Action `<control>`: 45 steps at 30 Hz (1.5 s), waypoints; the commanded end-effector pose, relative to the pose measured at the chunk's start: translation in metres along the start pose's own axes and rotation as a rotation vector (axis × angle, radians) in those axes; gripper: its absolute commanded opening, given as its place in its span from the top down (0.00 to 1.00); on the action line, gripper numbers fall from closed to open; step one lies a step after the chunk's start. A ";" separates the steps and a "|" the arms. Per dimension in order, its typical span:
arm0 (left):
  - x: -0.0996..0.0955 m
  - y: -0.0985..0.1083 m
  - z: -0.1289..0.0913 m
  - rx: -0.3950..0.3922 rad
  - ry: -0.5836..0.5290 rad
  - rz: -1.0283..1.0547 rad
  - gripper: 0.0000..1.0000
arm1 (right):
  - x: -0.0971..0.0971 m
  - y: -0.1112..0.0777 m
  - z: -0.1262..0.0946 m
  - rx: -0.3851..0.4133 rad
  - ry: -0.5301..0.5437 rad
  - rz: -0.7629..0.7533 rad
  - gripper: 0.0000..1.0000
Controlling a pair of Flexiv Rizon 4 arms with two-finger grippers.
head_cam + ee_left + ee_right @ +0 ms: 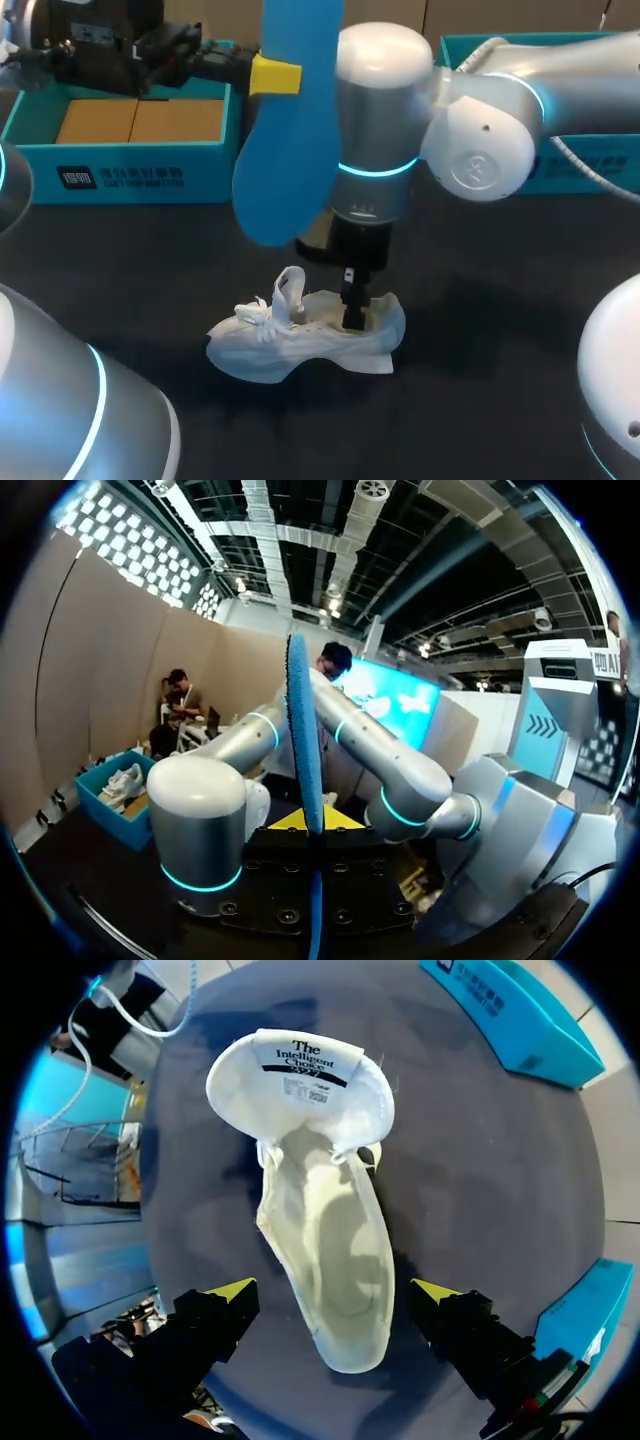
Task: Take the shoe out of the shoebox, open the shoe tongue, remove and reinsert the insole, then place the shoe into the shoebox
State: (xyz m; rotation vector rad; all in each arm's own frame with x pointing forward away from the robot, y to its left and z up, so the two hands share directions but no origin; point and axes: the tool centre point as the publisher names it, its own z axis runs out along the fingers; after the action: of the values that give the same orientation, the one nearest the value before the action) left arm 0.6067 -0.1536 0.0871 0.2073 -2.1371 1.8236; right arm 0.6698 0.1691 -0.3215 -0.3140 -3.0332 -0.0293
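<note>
Shoe (pixel 300 345) stands mid-table (pixel 480 330), tongue raised, interior exposed. Right tool (pixel 335 1292) hangs over the heel, released (fingers spread either side, clear of it). Left tool (pixel 274 76) is clenched on the blue insole (pixel 283 140), held upright above the shoe and masking part of the right arm. Shoebox (pixel 120 160) sits back-left. A second teal box (pixel 600 172), back-right, is partly hidden by the arm.

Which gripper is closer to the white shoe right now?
Right. The right gripper is down at the shoe, spread open around its heel end; the left gripper is high above the table, gripping the blue insole.
</note>
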 end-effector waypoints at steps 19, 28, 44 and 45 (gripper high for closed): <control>0.003 0.008 -0.016 -0.012 -0.049 -0.018 1.00 | -0.029 0.015 0.001 -0.021 -0.035 -0.038 0.00; 0.003 0.008 -0.016 -0.012 -0.049 -0.018 1.00 | -0.050 0.025 0.011 -0.018 -0.026 -0.061 0.00; 0.003 0.008 -0.016 -0.012 -0.049 -0.018 1.00 | -0.060 0.037 0.058 -0.028 0.063 -0.047 0.00; 0.003 0.008 -0.016 -0.012 -0.049 -0.018 1.00 | -0.060 0.038 0.061 -0.031 0.062 -0.048 0.03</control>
State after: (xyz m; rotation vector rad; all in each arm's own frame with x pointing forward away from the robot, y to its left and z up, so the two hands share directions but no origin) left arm 0.6023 -0.1354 0.0827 0.2715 -2.1690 1.8174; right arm 0.7250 0.1894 -0.3733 -0.2432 -2.9950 -0.0877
